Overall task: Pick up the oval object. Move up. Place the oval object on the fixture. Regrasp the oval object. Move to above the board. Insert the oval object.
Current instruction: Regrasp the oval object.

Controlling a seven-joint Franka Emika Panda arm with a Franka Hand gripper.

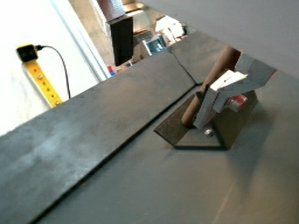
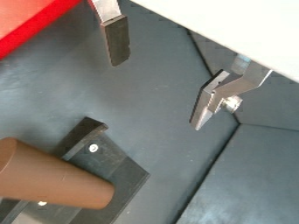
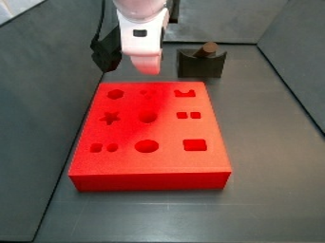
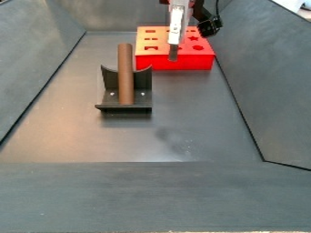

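The white robot gripper (image 3: 143, 59) hangs above the far edge of the large flat red-orange board (image 3: 150, 133), which lies on the dark grey floor (image 4: 183, 136) of the enclosure. In a side view the gripper (image 4: 177, 41) reaches down with its thin silver fingers (image 4: 175, 45) close over the board (image 4: 174, 50). Whether the tips touch the slab I cannot tell.

In a wrist view the 2 flat silver fingers show clearly: 1 with its dark pad (image 2: 115, 37) near the red edge of the board (image 2: 30, 22), the other (image 2: 216, 98) well apart from it. The jaws stand released, with only bare floor visible between them.

The small brown oval peg (image 4: 123, 68) is not with the gripper. It rests at a slant in the dark L-shaped fixture (image 4: 125, 91), leaning against the bracket's upright wall, well apart from the board. In a side view the fixture (image 3: 200, 62) sits beyond the board's far right corner, with the brown peg (image 3: 200, 46) poking up from its top. In a wrist view the peg (image 2: 52, 179) appears large and close, lying across the fixture's dark plate (image 2: 103, 157), where 2 small silver screws show. In a wrist view the fixture (image 1: 211, 122) is seen from behind, with the brown peg (image 1: 225, 66) rising behind a silver finger (image 1: 216, 101).
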